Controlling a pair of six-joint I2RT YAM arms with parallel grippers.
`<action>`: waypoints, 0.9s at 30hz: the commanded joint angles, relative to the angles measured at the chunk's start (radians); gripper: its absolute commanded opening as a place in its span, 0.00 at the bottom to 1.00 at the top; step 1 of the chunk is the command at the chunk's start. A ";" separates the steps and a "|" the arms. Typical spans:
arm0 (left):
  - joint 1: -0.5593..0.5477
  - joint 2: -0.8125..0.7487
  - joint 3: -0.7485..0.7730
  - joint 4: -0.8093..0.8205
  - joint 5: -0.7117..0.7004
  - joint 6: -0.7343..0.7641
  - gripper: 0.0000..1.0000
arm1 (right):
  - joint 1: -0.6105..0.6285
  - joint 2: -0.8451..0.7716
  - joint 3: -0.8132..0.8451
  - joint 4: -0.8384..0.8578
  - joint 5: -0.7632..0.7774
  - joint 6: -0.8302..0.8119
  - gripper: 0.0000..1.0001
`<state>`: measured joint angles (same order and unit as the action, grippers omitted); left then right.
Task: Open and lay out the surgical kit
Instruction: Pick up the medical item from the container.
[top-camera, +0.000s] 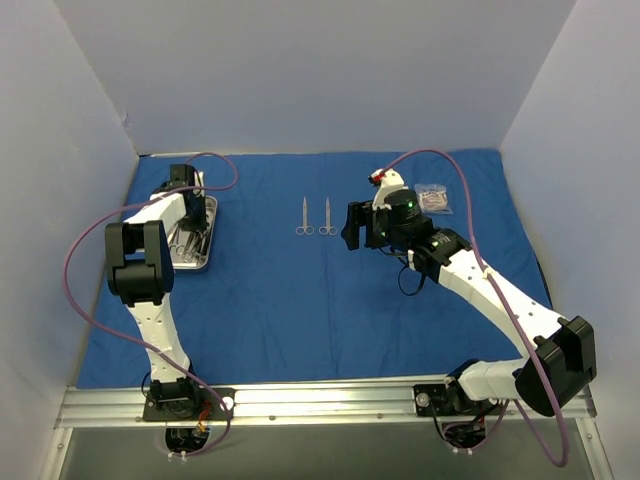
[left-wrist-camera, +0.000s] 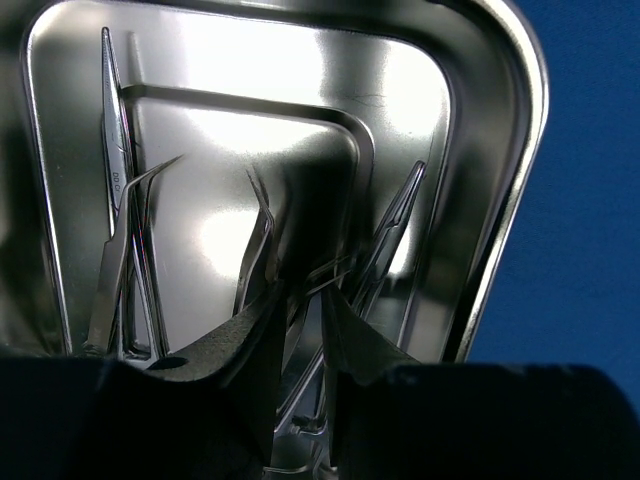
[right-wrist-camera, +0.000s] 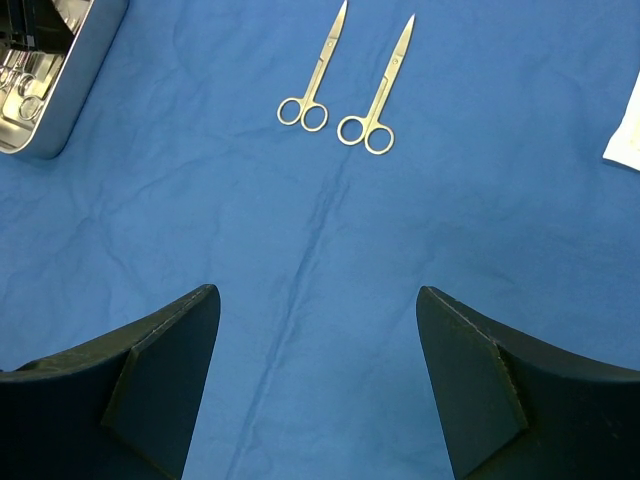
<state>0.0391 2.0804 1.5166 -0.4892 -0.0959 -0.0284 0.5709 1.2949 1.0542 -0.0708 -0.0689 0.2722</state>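
The royal-blue cloth (top-camera: 300, 300) lies spread flat over the table. The steel tray (top-camera: 207, 262) stands at the left and holds tweezers (left-wrist-camera: 115, 180) and clamps (left-wrist-camera: 392, 225). My left gripper (top-camera: 188, 205) is down inside the tray (left-wrist-camera: 500, 200). Its fingers (left-wrist-camera: 255, 335) stand a narrow gap apart, with a steel clamp shaft lying loose in the tray beneath them. Two silver scissor-handled instruments (top-camera: 304, 216) (top-camera: 327, 216) lie side by side on the cloth at mid-back and also show in the right wrist view (right-wrist-camera: 315, 75) (right-wrist-camera: 380, 90). My right gripper (top-camera: 358, 225) (right-wrist-camera: 318, 292) is wide open and empty above the cloth.
A small packet (top-camera: 432, 198) lies on the cloth at the back right; its white corner (right-wrist-camera: 625, 140) shows in the right wrist view. Pale walls close in the back and both sides. A metal rail (top-camera: 320, 400) runs along the near edge.
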 joint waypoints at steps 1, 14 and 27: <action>0.004 0.027 0.033 0.003 0.009 0.010 0.29 | 0.007 0.000 0.003 0.019 -0.008 0.013 0.75; 0.004 -0.068 0.062 0.006 -0.059 0.054 0.14 | 0.007 -0.017 0.006 0.016 -0.022 0.013 0.75; 0.004 -0.210 0.037 0.107 -0.191 0.094 0.13 | 0.009 -0.057 -0.013 0.019 -0.045 0.027 0.75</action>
<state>0.0391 1.9453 1.5269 -0.4618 -0.2287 0.0433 0.5720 1.2785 1.0527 -0.0711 -0.0963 0.2897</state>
